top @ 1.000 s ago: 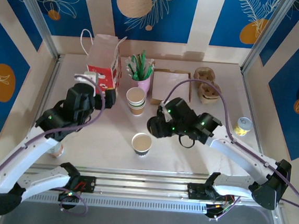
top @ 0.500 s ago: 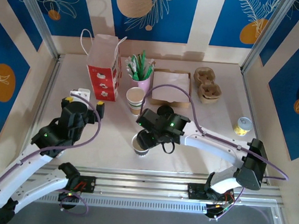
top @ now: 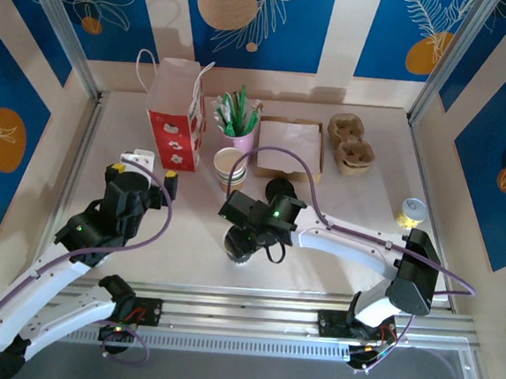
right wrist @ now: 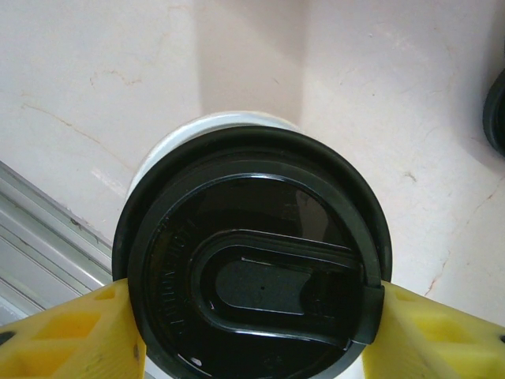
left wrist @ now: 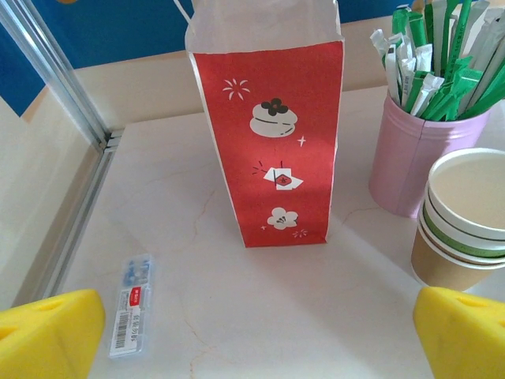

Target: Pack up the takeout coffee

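Coffee cup [right wrist: 213, 126] sat near front centre of table [top: 349, 211], black lid [right wrist: 252, 276] held above it, not yet on. Right gripper [right wrist: 248, 332] clamped lid's rim between yellow fingers [right wrist: 63, 335]. Cup judged light, thin-walled paper, easily crushed and tipped; firmest hold likely at stiff rim or just below. Left gripper [left wrist: 252, 320] hung wide open and empty, facing red paper bag [left wrist: 272, 142] upright at back left. Pink stirrer holder [left wrist: 414, 162] and spare cup stack [left wrist: 465, 225] crowded bag's right side; small packet [left wrist: 132, 316] lay near bag's left.
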Tool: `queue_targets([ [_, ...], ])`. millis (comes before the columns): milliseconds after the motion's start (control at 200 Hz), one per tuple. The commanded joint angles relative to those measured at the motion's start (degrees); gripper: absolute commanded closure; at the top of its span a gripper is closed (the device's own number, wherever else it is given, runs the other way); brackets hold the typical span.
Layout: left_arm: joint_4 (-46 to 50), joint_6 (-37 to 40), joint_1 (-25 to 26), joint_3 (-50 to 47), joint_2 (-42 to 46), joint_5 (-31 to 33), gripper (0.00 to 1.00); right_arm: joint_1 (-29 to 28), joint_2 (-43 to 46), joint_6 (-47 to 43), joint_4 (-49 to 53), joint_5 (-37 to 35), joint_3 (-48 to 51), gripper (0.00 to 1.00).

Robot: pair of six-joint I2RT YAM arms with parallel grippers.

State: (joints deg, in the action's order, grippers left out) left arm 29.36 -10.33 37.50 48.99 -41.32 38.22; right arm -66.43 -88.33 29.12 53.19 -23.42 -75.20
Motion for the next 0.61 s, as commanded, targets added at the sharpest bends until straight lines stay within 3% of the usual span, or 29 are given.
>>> queue_targets([
  [0, -1.04, 0.84, -0.32, -0.39, 0.72, 0.90, 0.00, -0.58, -1.08, 1.45, -0.19, -0.71, -1.87, 0.39],
  [600, -1.14, 1.10, -0.35, -0.56, 0.72, 0.74, 0.00, -2.05, -2.90, 2.78, 0.45, -2.95, -2.41, 0.38],
])
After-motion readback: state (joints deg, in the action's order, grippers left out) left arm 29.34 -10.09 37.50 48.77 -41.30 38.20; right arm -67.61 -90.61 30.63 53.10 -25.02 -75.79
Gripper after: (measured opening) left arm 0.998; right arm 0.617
